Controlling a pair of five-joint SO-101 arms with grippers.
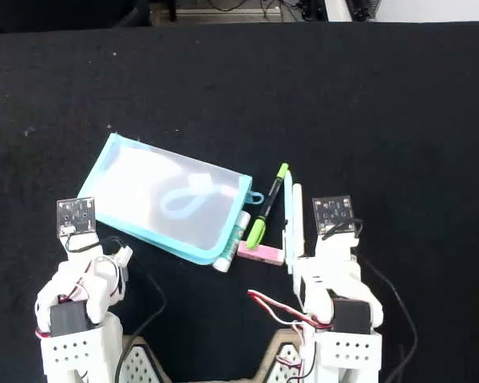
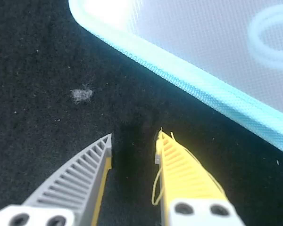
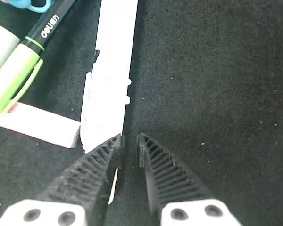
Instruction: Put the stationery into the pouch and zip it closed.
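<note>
A translucent pouch [image 1: 172, 199] with light blue trim lies flat left of the table's middle, its blue edge [image 2: 203, 89] just ahead of my left gripper [image 2: 134, 136]. That gripper hovers over bare cloth, slightly open and holding nothing. Beside the pouch's zipper end lie a green highlighter [image 1: 267, 206], a white pen [image 1: 294, 223], a pink eraser [image 1: 261, 254] and a white glue stick [image 1: 231, 243]. My right gripper [image 3: 129, 137] is shut and holds nothing, its tips right at the near end of the white pen [image 3: 108, 80], next to the eraser [image 3: 37, 125] and highlighter [image 3: 14, 75].
Black cloth [image 1: 383, 120] covers the whole table. A bit of grey lint [image 2: 81, 95] lies near the left gripper. Both arm bases [image 1: 80, 343] stand at the near edge. The far half and the right side offer free room.
</note>
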